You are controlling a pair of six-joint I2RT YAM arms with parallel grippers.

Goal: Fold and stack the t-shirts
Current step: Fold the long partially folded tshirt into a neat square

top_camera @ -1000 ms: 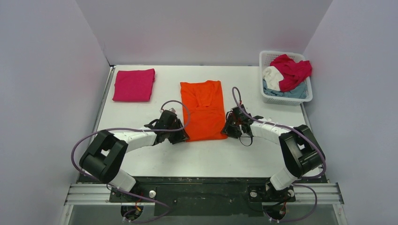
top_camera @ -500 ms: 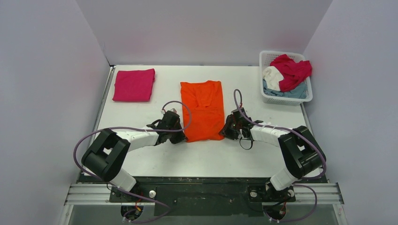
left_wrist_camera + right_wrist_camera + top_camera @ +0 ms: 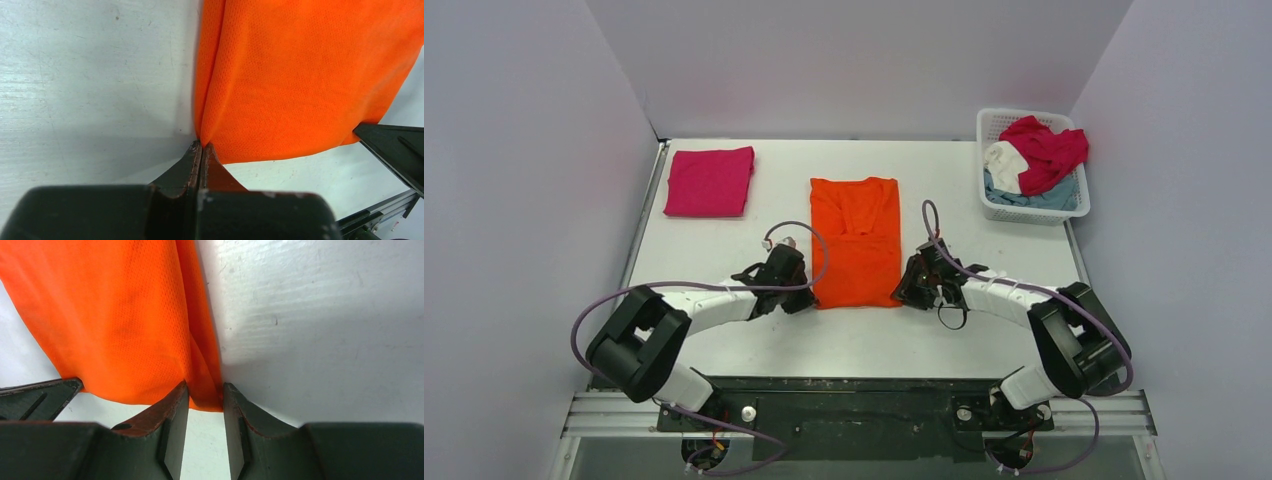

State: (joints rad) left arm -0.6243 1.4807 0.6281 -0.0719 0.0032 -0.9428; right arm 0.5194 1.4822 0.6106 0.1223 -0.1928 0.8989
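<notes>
The bright orange t-shirt (image 3: 856, 240) lies flat in the middle of the table, folded into a long strip with the collar at the far end. My left gripper (image 3: 802, 293) is shut on its near left corner (image 3: 201, 145), the jaws pressed together on a pinch of cloth. My right gripper (image 3: 906, 290) is at the near right corner (image 3: 205, 390), its jaws a little apart with bunched cloth between them. A folded magenta-pink t-shirt (image 3: 709, 181) lies at the far left. Crimson (image 3: 1046, 148), white (image 3: 1004, 165) and grey-blue (image 3: 1044, 197) shirts sit crumpled in the basket.
The white lattice basket (image 3: 1024, 213) stands at the far right corner. Grey walls enclose the table on three sides. Purple cables loop over both arms near the shirt's near corners. A black rail runs along the near edge.
Both grippers have drawn back toward the near edge, dragging the orange shirt a little nearer and straightening it. The other shirts have not moved.
</notes>
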